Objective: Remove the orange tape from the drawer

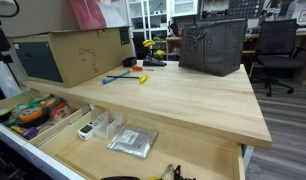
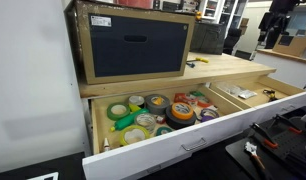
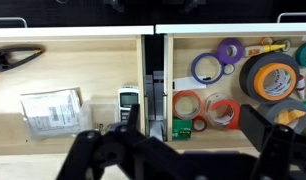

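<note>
My pincer (image 3: 181, 152) hangs released over the open drawer (image 3: 93, 72), its blurred fingers spread wide with nothing between them. Just past it in the wrist view, the orange tape (image 3: 177, 104) lies flat in the tape compartment, close against the divider. A small green box (image 3: 181, 128) sits just beside it. Beyond those I see a purple roll (image 3: 193, 68) and a big grey roll (image 3: 255, 70). Across the divider lie a small white gadget (image 3: 129, 101) and a plastic bag (image 3: 53, 108). In an exterior view the bench (image 1: 183, 95) above the drawer carries a cardboard box (image 1: 78, 55), with a black bag (image 1: 213, 45) farther back.
</note>
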